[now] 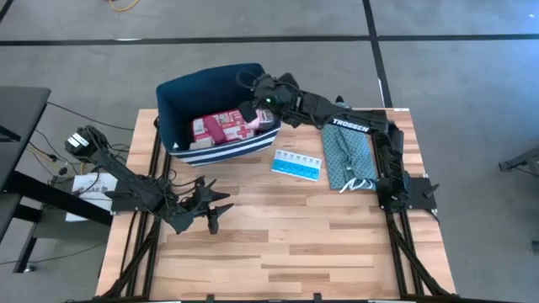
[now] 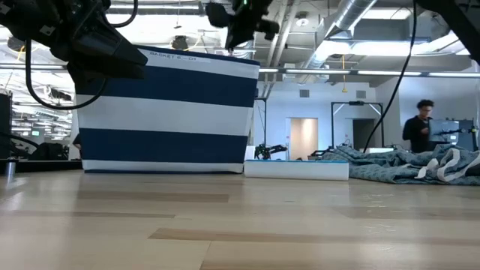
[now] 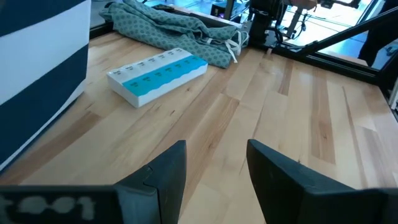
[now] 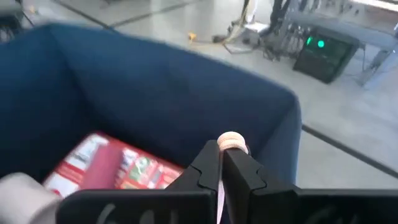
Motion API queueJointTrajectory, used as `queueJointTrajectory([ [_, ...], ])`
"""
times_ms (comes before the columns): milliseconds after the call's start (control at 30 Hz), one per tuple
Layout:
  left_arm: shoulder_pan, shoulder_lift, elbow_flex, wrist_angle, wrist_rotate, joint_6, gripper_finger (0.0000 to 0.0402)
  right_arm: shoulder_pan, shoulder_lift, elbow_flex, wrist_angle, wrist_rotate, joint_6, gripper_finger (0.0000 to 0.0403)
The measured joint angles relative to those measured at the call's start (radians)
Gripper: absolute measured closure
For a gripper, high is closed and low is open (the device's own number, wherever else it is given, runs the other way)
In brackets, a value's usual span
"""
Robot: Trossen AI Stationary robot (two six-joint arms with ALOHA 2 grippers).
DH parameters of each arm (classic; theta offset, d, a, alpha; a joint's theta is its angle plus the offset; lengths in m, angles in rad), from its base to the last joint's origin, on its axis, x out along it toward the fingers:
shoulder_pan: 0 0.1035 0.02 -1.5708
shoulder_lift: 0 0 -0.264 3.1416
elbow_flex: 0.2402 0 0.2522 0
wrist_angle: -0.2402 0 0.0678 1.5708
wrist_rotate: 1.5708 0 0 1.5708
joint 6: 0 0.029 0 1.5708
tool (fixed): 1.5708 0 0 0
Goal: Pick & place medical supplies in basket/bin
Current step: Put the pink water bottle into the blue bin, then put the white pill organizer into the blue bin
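Observation:
The navy bin with white stripes (image 1: pixel 215 109) stands at the table's far left and holds the red-and-white first-aid case (image 1: pixel 223 128) (image 4: pixel 112 163). My right gripper (image 1: pixel 257 105) (image 4: pixel 221 155) hovers above the bin's right part, shut on a small pale pink round piece (image 4: pixel 230 140). The light-blue pill organizer (image 1: pixel 296 166) (image 3: pixel 158 73) lies flat on the table to the right of the bin. My left gripper (image 1: pixel 210 209) (image 3: pixel 214 168) is open, low over the near-left table, touching nothing. The red-capped bottle is out of view. My right gripper pinches the pale pink round piece between its two fingertips (image 4: pixel 208 163). The piece's rounded edge (image 4: pixel 231 138) shows above the fingertips, and more of it shows below them. The fingers slant down from the table's right side, and the piece is lifted clear above the bin's inside.
A teal patterned cloth bundle (image 1: pixel 349 157) (image 3: pixel 168 28) lies at the table's right, beside the organizer. A white object (image 4: pixel 18 186) shows low inside the bin. Bare wood spreads across the near half of the table (image 1: pixel 295 244). A person (image 2: pixel 420 124) stands far off in the room.

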Motion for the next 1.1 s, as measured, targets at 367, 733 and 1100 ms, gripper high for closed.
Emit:
queueJointTrajectory([
  [367, 0.019, 0.0, 0.0, 0.003, -0.009, 0.04, 0.0245, -0.012, 0.0, -0.085, -0.004, -0.003, 0.01, 0.038],
  [733, 0.025, 0.0, 0.0, 0.003, 0.006, 0.033, 0.0245, -0.012, -0.002, -0.091, -0.042, -0.028, 0.03, 0.0345],
  [1100, 0.025, 0.0, 0.0, 0.003, 0.006, 0.033, 0.0245, 0.002, -0.003, -0.091, -0.093, -0.079, -0.046, 0.0314],
])
